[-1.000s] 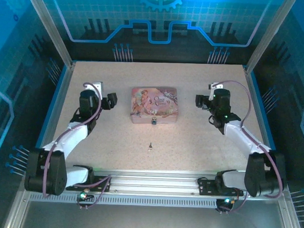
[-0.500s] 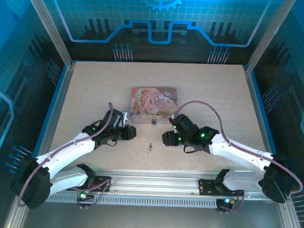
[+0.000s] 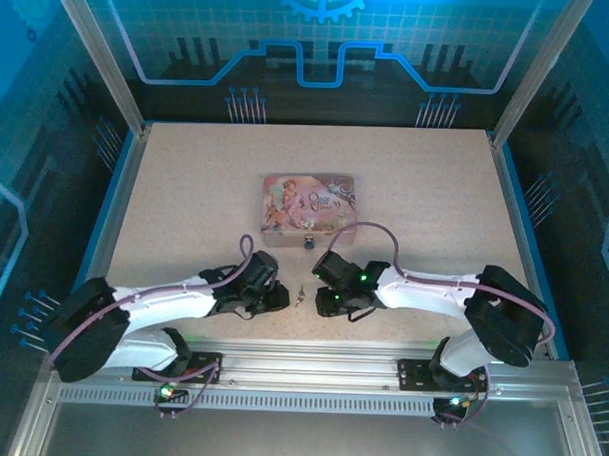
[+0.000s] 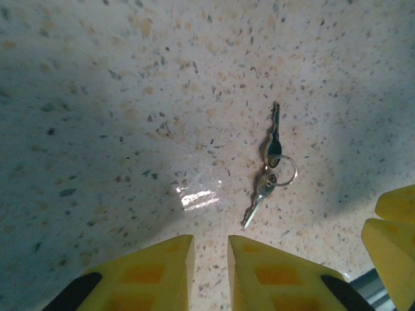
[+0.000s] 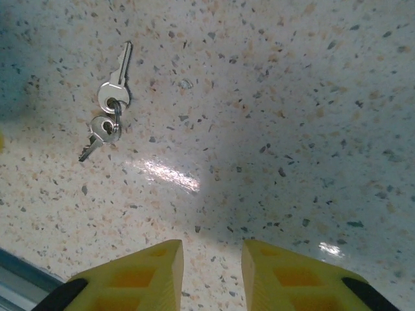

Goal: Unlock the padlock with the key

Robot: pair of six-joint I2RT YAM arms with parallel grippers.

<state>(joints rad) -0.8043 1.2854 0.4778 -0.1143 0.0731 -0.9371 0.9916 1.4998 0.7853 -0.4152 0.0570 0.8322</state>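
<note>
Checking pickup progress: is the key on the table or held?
The key lies flat on the table, ringed to a second key, untouched.

Dark cursive script runs in a few short lines across the lid of the pink illustrated tin (image 3: 308, 209), at 3 o'clock from its painted figure, too small and soft in the top view to be read. A part-seen gear emblem (image 3: 327, 1) glows on the blue back panel (image 3: 191, 34), at 12 o'clock from the tin. No other lettering, number or brand is legible.

Dim blue cast, glare patches, seemingly soft
</note>
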